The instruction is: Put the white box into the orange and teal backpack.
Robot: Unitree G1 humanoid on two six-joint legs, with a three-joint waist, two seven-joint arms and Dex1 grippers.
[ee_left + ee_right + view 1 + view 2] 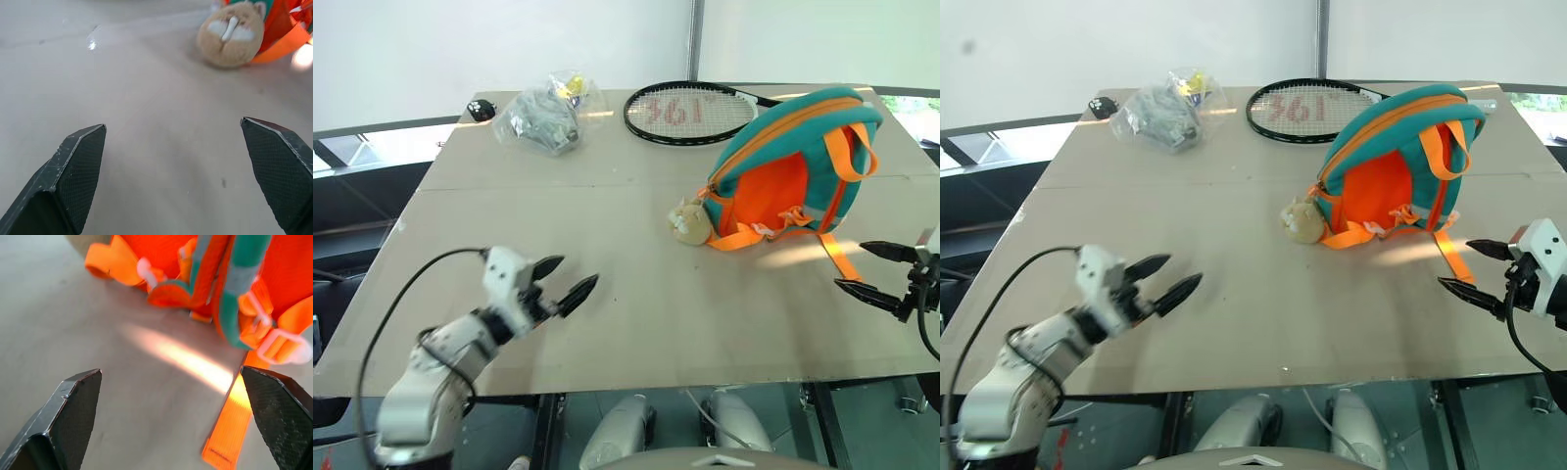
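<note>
The orange and teal backpack (793, 166) lies on the right part of the table, its orange straps (230, 431) trailing toward the near edge. A beige plush toy (688, 221) hangs at its left side and also appears ahead of my left fingers (232, 34). The white box is hidden from view. My left gripper (576, 271) hovers open and empty over the near left of the table, well left of the backpack. At the near right my right gripper (852, 264) is open and empty, just short of the loose strap end.
A tennis racket (690, 113) lies at the back of the table (636, 333) behind the backpack. A crinkled clear plastic bag (543, 117) and a small black object (481, 110) sit at the back left. The table's front edge runs just below both grippers.
</note>
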